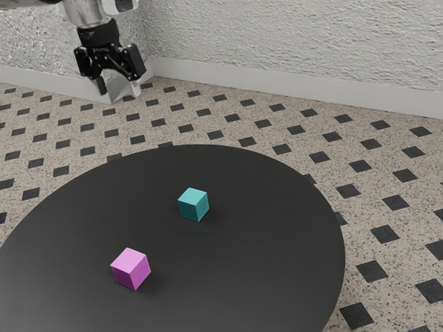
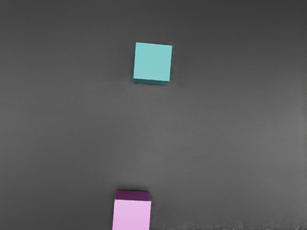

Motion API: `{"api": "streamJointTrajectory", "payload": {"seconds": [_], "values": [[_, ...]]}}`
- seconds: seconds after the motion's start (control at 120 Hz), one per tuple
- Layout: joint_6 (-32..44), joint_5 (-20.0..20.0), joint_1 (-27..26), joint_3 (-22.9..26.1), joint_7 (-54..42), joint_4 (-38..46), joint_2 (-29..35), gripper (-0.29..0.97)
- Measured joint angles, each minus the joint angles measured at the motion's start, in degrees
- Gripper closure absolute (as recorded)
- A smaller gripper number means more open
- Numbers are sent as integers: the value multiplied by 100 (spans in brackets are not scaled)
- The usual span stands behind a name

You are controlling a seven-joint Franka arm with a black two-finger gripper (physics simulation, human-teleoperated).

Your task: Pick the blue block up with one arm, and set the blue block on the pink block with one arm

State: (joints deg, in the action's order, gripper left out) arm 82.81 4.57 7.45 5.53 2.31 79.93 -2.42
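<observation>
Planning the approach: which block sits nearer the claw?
The blue block; the pink block lies farther from the claw.

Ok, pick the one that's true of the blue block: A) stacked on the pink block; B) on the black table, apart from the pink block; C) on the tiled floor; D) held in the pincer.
B: the blue block sits on the table, apart from the pink block, the empty pincer raised above.
</observation>
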Motion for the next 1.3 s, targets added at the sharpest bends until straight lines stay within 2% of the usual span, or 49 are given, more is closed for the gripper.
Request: {"api": "streamJointTrajectory", "payload": {"seconds": [0.133,0.275,0.333,0.433,0.525,0.75,1.042,1.3], "values": [[116,-85,-38,1,-7,-10,-431,0],[719,-212,183,36,-14,30,-1627,0],[1140,-258,164,82,-18,357,-1895,0],[1942,-409,165,242,-67,859,-2071,0],[2539,-662,162,464,-116,989,-2273,0],[3548,-858,158,811,-148,1418,-2480,0],[4326,-910,161,758,-104,1455,-2896,0],[4606,-952,161,652,-66,1368,-3085,0]]}}
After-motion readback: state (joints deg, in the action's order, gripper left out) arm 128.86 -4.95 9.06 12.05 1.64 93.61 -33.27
